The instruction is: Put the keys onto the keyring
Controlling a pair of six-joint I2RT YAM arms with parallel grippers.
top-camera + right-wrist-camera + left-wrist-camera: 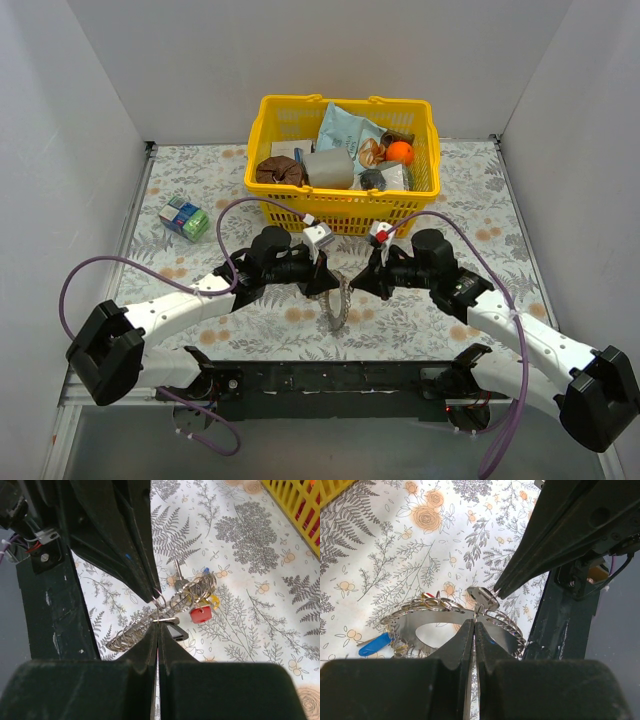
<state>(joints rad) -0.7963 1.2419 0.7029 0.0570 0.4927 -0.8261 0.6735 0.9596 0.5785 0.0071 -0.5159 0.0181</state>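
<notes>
Left gripper (474, 630) first: jaws pressed right together on the fringed rim of the keyring (405, 626), holding it up off the tabletop (200, 270). Opposite it, the right gripper (159, 630) has its jaws just as tight, pinching what looks like a small silvery key (481, 596), and that key sits right against the rim, touching it just above the left pinch. So the two tips are nose to nose, neither arm nearer than the other. From above, the ring stands on edge between them, its long line running from the near side toward the far side. My read: the key has to travel sideways across that rim, a fine little push. Blue key (375, 644), red key (201, 614) and yellow key (214, 601) hang on the ring's far stretch. Beyond, the yellow basket (345, 215) stands close; open room lies left and right
</notes>
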